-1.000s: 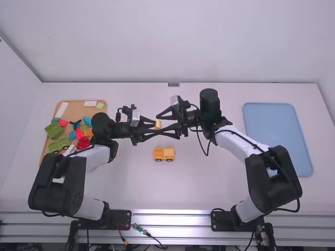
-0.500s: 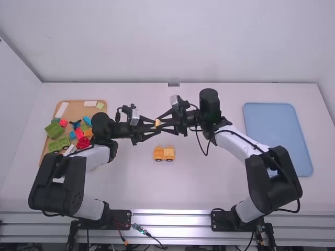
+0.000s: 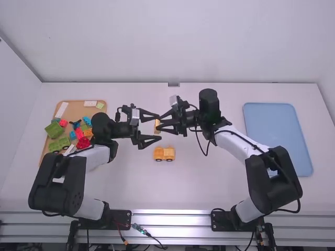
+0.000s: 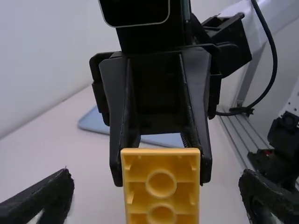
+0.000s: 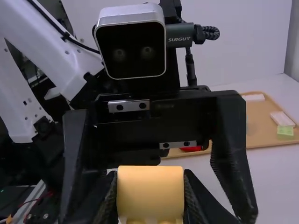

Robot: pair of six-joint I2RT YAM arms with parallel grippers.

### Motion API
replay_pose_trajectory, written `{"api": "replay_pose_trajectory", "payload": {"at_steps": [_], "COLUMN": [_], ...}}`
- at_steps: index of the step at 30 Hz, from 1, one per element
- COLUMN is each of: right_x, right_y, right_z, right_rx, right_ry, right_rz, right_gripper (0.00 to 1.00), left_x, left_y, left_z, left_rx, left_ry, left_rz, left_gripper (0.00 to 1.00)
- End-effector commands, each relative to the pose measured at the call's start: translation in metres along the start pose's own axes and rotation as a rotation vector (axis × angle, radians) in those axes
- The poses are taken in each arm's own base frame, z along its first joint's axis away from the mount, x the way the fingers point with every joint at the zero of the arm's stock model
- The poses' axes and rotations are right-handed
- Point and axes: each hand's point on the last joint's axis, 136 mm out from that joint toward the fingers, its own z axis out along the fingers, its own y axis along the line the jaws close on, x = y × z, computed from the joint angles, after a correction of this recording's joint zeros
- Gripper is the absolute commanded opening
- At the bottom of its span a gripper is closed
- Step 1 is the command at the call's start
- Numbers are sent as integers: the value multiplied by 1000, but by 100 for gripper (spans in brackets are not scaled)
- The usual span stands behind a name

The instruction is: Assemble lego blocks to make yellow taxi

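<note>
Wheeled yellow base (image 3: 164, 153): Sits on the table just below the middle of the high view, black wheels down. Likely light and stiff, prone to skid under a sideways push. Best steadied by the long sides, low down, leaving the top free for stacking.

Left gripper (image 3: 159, 127): Stands with jaws wide apart, one to each side of the brick, touching neither flank, at the centre of the high view.

Yellow brick (image 4: 161, 186): Hangs in the air at the centre of the high view, beyond the base. Shows a hollow underside with round tubes at the bottom middle of the left wrist view. Probably weighs next to nothing, rigid, hard to break, but smooth enough to twist or slip if pinched off-centre. Take by the flat opposite sides, square on, keeping clear of the open underside so as not to block the fit.

Right gripper (image 5: 148, 191): Clamps the brick between closed-in jaws, at the bottom middle of the right wrist view.

Tan tray (image 3: 78, 111): Lies at the left of the high view, holding green blocks (image 3: 54, 129) and red pieces (image 3: 79, 134) among others.

Blue tray (image 3: 277, 138): Lies flat at the right of the high view, well apart from the base.
</note>
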Motion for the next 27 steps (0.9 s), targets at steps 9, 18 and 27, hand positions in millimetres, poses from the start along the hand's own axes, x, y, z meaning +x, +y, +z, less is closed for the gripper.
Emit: {"api": "replay_pose_trajectory", "payload": {"at_steps": [9, 18, 27], "right_x": [12, 28, 32], "right_y": [-27, -41, -49], "right_z": [-3, -5, -17], "right_rx": [185, 294, 411], "right_ry": [54, 236, 427], "right_rz": [19, 40, 58], "right_gripper": [0, 0, 0], "left_x": [10, 27, 43], "left_y": [-1, 26, 59], "left_z": [-10, -46, -57], "left_rx": [45, -85, -296], "left_ry": [35, 49, 84], "left_rz": [-10, -82, -134], "left_gripper": [99, 100, 99]}}
